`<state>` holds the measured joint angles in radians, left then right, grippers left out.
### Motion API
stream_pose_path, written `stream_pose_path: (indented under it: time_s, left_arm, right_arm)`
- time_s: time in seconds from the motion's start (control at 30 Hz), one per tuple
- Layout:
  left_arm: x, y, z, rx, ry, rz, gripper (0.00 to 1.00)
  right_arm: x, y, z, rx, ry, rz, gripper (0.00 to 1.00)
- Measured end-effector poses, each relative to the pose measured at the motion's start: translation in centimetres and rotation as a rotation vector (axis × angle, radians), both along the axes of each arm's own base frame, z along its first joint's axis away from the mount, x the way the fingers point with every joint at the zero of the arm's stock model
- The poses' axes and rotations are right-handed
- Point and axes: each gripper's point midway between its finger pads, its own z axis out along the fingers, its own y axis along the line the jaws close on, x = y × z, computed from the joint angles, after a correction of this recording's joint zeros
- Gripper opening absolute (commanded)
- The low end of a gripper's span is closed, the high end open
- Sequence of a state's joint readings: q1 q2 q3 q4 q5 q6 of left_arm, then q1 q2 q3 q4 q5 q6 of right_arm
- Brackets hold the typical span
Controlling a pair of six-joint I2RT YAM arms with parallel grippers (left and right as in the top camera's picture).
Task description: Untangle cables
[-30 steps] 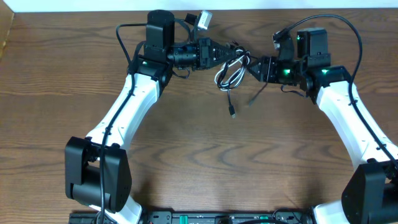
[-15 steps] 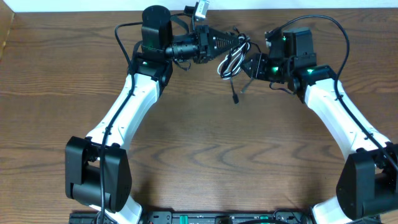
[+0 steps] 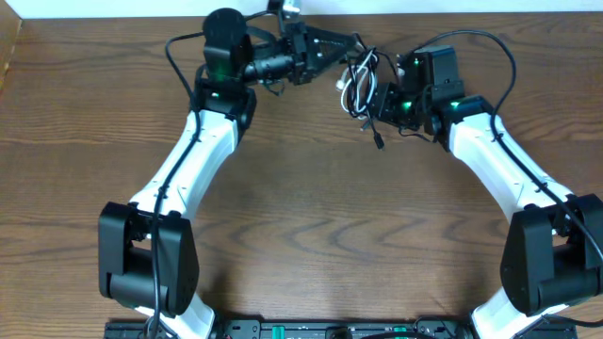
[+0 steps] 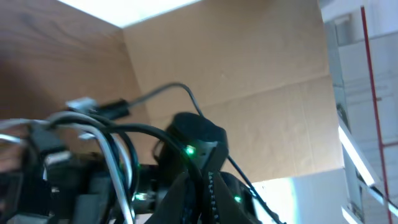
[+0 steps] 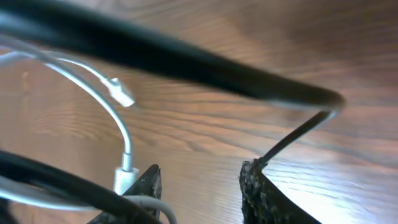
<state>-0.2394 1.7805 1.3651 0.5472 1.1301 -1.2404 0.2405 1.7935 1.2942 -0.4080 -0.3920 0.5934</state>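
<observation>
Overhead view: the cables (image 3: 356, 83), one white and one black, hang as a looped tangle right at the tip of the left gripper (image 3: 350, 45) and appear raised off the wooden table (image 3: 301, 217). The left gripper is fully closed. Its tip meets the top of the tangle, so it appears to be pinching the cables there. On the near side of the left gripper's tip, the loops of the white cable (image 3: 347, 89) and the black cable (image 3: 366, 71) cross each other several times. One black end with a small plug (image 3: 379, 143) dangles further out from the left gripper, clear of the loops. The right gripper (image 3: 375, 102) is on the opposite side of the tangle from the left gripper, close against the lower loops. In the right wrist view its two fingertips (image 5: 148, 183) stand partly apart, with bare wood grain showing in the gap. The white cable curves down beside one fingertip and ends in a white connector that seems to touch it. A thin black strand runs to the edge of the other fingertip. Nothing sits squarely between the jaws, so the right gripper is not clamped on either cable. A loose white plug end (image 5: 121, 92) hangs over the wood in that view. The left wrist view is blurred. It shows white and black strands draped close in front of the left gripper, but its closed fingertips can be made out at the bottom centre.
</observation>
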Motion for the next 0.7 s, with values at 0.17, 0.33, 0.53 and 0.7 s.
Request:
stream_pose_path:
  time_s: [0.17,0.33,0.53,0.7]
  left_arm:
    - [2.0,2.7,0.0,0.006,-0.05,0.088,0.07]
    - [3.0,4.5,-0.1,0.029,-0.075,0.145,0.07]
    - [2.5,4.0,-5.5,0.166,0.098,0.145,0.07]
    - [0.9,3.1,-12.6,0.444,0.21,0.206,0.24]
  right_arm:
    - [-1.9,-4.4,-3.1,-0.179,0.123,-0.067,0.3]
    - [-3.4,-7.5,-5.8,-0.327,0.206,-0.09,0.01]
    - [-3.7,-8.3,-6.1,-0.38,0.208,-0.076,0.05]
    - [-3.4,-8.5,-6.0,-0.379,0.191,-0.063,0.22]
